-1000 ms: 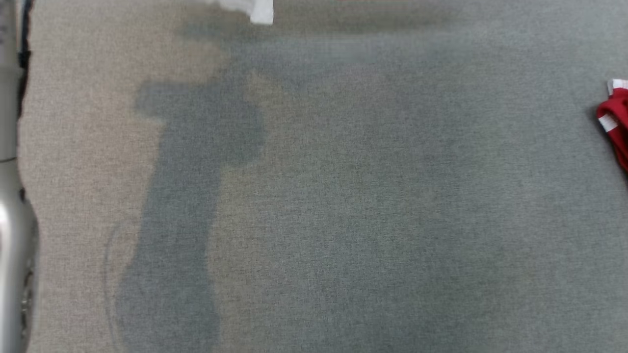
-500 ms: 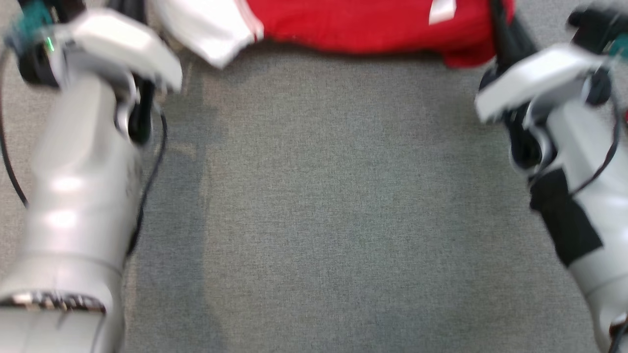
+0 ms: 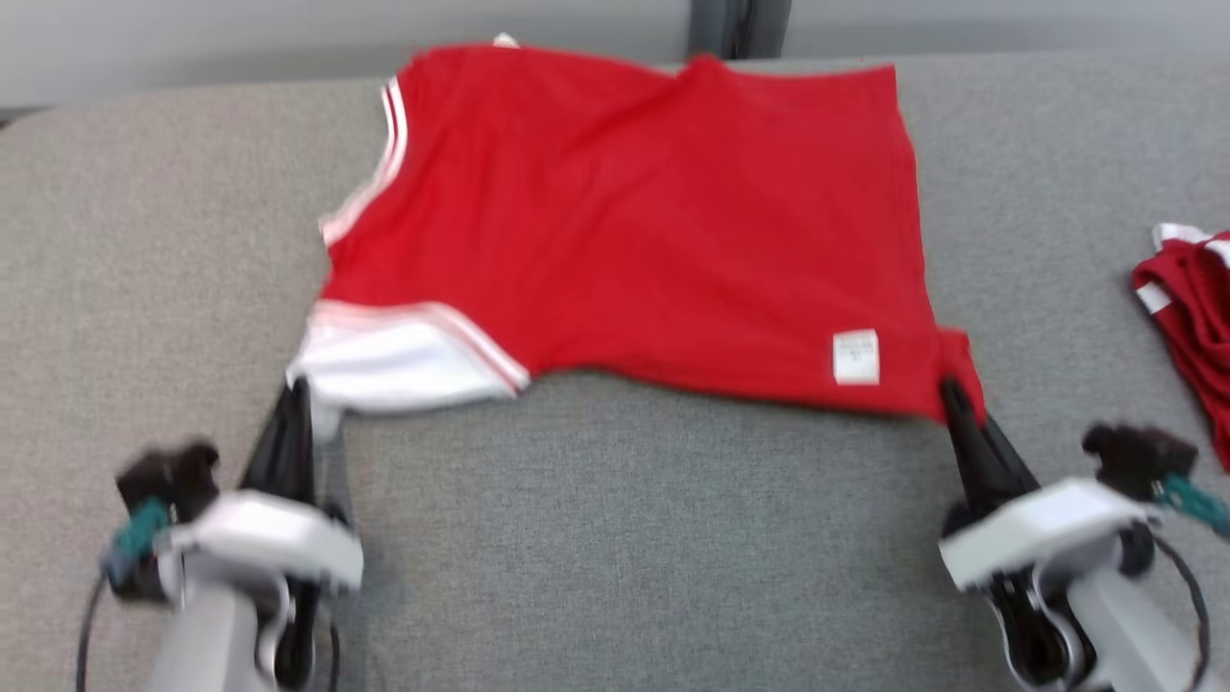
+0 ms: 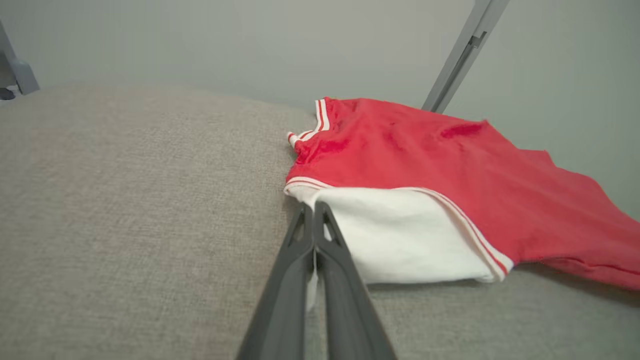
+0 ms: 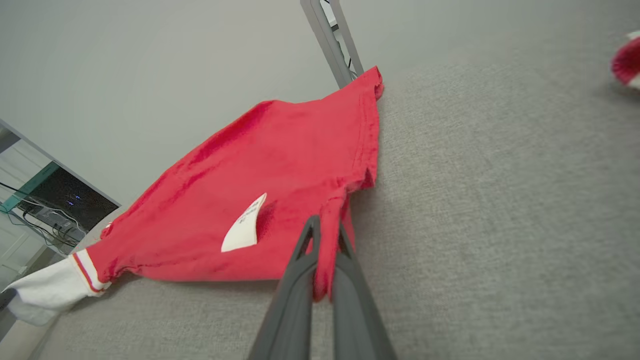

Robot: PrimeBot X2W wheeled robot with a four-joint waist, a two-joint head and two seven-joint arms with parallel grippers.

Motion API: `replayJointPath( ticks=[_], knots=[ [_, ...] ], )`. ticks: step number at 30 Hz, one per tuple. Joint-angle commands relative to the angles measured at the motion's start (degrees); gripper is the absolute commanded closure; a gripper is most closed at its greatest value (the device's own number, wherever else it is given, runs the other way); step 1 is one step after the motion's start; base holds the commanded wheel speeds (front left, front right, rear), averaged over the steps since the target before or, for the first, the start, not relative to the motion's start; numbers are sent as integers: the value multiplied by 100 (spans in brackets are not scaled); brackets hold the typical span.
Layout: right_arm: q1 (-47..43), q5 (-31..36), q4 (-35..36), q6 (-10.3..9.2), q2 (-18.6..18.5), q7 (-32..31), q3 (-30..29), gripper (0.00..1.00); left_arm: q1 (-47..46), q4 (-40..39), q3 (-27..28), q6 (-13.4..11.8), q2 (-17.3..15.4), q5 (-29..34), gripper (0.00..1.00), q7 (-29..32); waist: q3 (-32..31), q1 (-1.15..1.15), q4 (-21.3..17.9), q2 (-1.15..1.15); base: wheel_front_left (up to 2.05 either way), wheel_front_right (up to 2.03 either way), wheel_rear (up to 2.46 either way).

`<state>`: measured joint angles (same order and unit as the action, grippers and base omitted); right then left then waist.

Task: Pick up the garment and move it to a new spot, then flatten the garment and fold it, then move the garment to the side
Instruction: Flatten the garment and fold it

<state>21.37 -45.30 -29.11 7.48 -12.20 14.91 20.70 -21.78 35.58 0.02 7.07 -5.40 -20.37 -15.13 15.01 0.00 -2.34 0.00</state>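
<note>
Near tabletop [image 3: 625, 538]: bare grey cloth btwn the arms, prob. room kept for the fold.
Left gripper [image 3: 296, 399]: jaws closed on the white sleeve [image 3: 404, 360] at its near-left corner, fingers low to the surface.
Right gripper [image 3: 953, 394]: jaws closed on the near-right red corner, cloth pinched into a tuft.
Why two corners: judged, the hold keeps the near edge taut so the cloth lies flat w/o bunching.
Garment [image 3: 625, 221]: red, spread mid-to-far on tabletop, mostly flat; white tag [image 3: 855, 358] near right corner.
Far: far hem at tabletop's back edge, by a grey post [image 3: 738, 24].
Right side: second red garment [image 3: 1192, 298], well apart.
</note>
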Motion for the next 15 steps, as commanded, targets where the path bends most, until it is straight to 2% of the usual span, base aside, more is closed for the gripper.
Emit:
replayJointPath(
  ticks=[1, 4, 7, 15],
  knots=[
    [-321, 22, 159, 3, -79, 39, -97, 100, 388, -236, 35, 27, -24, 55, 100, 2, -260, 0, -5, 0, 0, 0, 0],
    [-978, 140, 575, 3, -134, 39, -324, 100, 1214, -811, 11, -1, 9, 95, 100, 2, -494, 0, 70, 0, 0, 0, 0],
    [-1593, 246, 926, 3, -175, 38, -533, 100, 1950, -1488, -49, -158, 56, 104, 100, 164, -694, 0, 181, 0, 0, 0, 0],
    [-3032, 717, 1633, 3, -161, 35, -855, 100, 3651, -3586, -342, -642, 135, 21, 100, 1291, -1111, 0, 412, 0, 0, 0, 0]
  ],
)
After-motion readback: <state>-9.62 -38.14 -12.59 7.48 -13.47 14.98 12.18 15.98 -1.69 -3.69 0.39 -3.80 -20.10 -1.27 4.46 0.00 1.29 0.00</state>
